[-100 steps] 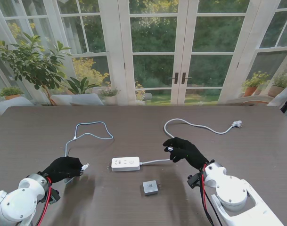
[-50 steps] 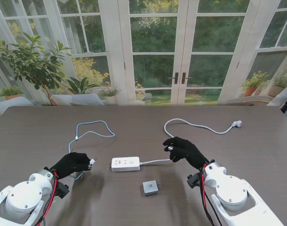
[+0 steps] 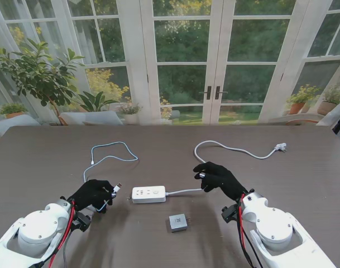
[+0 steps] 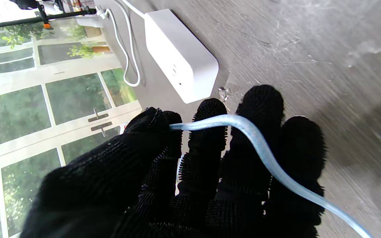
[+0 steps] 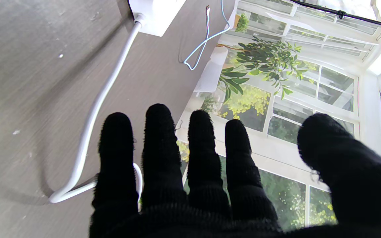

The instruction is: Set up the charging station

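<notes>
While our left hand [image 3: 95,194] pinches the light-blue charging cable [image 3: 111,158] near its plug end, thumb pressed against forefinger with the cord draped over the other fingers, the connector tip [image 3: 118,186] points toward the white power strip [image 3: 148,194], just beside it. We judge the cable light, soft and floppy, so it will sag and twist unless held close behind the stiff plug. The rest of it trails in a loop farther from us, to the left. Our right hand [image 3: 216,176] holds nothing, its 5 fingers spread above the strip's thick white cord [image 3: 183,191], which looks stiffer and springier. The strip itself seems light enough to slide when pushed, so it may need steadying. A small grey adapter [image 3: 178,222] lies nearer to us, compact and rigid, best taken by its flat sides.
</notes>
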Tool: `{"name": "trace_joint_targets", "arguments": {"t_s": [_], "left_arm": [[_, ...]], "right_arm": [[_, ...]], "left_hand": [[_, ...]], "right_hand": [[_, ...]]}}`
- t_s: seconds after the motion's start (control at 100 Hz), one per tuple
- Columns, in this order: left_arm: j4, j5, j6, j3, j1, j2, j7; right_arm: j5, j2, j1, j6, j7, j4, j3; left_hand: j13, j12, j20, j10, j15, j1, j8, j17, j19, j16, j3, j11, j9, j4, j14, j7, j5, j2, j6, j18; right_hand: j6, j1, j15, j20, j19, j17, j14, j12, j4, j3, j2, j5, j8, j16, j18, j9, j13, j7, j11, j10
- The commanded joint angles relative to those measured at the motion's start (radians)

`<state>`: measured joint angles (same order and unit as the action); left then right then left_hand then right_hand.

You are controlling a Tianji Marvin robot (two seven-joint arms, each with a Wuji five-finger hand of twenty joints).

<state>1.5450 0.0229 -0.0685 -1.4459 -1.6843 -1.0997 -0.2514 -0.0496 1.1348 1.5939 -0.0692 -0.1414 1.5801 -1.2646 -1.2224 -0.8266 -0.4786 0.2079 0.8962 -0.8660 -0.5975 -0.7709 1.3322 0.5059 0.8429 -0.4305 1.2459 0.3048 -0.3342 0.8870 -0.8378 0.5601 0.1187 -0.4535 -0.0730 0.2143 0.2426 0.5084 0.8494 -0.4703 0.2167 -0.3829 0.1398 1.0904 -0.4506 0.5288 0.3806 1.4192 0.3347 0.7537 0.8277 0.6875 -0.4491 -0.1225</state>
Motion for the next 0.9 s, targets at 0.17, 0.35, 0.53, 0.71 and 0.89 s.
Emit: {"name": "trace_joint_targets", "arguments": {"t_s": [0.17,0.35,0.53,0.71,0.89], "left_arm": [[-0.014,-0.012,-0.003,0.015,0.017,-0.016,0.000],[-0.026,-0.028,0.009,0.021,0.030,-0.017,-0.003],[-0.030,-0.050,0.001,0.024,0.042,-0.008,-0.056],[-0.044,-0.051,0.018,0.032,0.051,-0.011,-0.044],[-0.055,-0.059,0.032,0.040,0.060,-0.016,-0.029]], "right_arm": [[-0.009,0.006,0.003,0.006,-0.012,0.000,0.001],[-0.013,0.007,0.003,0.009,-0.012,-0.001,0.001],[-0.018,0.007,0.002,0.012,-0.013,-0.001,0.000],[-0.021,0.008,0.002,0.013,-0.013,-0.002,0.000],[-0.023,0.008,0.001,0.013,-0.015,-0.002,-0.001]], "left_hand": [[-0.052,-0.119,-0.009,-0.058,0.573,-0.081,0.006,-0.307,0.673,0.118,0.023,-0.047,0.027,-0.067,0.211,0.055,-0.074,-0.023,-0.114,0.313],[-0.052,-0.126,-0.420,-0.057,0.860,-0.073,0.022,-0.361,0.762,0.182,0.038,-0.053,0.039,-0.065,0.394,0.047,-0.082,-0.012,-0.094,0.599],[-0.050,-0.063,-0.568,-0.021,0.941,-0.082,0.065,-0.366,0.762,0.206,-0.082,-0.088,0.050,-0.117,0.403,-0.015,-0.088,-0.037,-0.040,0.609],[-0.051,-0.033,-0.590,-0.024,0.948,0.054,0.063,-0.366,0.762,0.214,-0.143,-0.093,0.012,-0.129,0.396,-0.022,-0.081,0.042,-0.049,0.601],[-0.050,-0.080,-0.608,-0.034,0.951,0.106,0.106,-0.364,0.762,0.228,-0.175,-0.167,0.047,-0.131,0.374,-0.120,-0.064,0.071,-0.077,0.577]], "right_hand": [[-0.008,-0.009,0.013,0.018,-0.014,-0.010,0.001,-0.007,-0.023,-0.010,0.013,-0.034,0.002,-1.079,0.013,0.013,0.023,-0.055,0.013,-0.006],[-0.010,-0.009,0.013,0.018,-0.014,-0.009,0.002,-0.007,-0.023,-0.009,0.012,-0.035,0.002,-1.079,0.014,0.013,0.022,-0.055,0.013,-0.006],[-0.011,-0.008,0.013,0.018,-0.015,-0.008,0.003,-0.006,-0.023,-0.007,0.013,-0.035,0.001,-1.078,0.014,0.011,0.022,-0.055,0.014,-0.008],[-0.012,-0.008,0.012,0.018,-0.016,-0.007,0.005,-0.006,-0.022,-0.006,0.012,-0.034,0.001,-1.078,0.014,0.012,0.021,-0.054,0.013,-0.007],[-0.013,-0.008,0.013,0.018,-0.016,-0.008,0.003,-0.006,-0.022,-0.007,0.012,-0.034,0.000,-1.078,0.015,0.012,0.022,-0.055,0.013,-0.007]]}}
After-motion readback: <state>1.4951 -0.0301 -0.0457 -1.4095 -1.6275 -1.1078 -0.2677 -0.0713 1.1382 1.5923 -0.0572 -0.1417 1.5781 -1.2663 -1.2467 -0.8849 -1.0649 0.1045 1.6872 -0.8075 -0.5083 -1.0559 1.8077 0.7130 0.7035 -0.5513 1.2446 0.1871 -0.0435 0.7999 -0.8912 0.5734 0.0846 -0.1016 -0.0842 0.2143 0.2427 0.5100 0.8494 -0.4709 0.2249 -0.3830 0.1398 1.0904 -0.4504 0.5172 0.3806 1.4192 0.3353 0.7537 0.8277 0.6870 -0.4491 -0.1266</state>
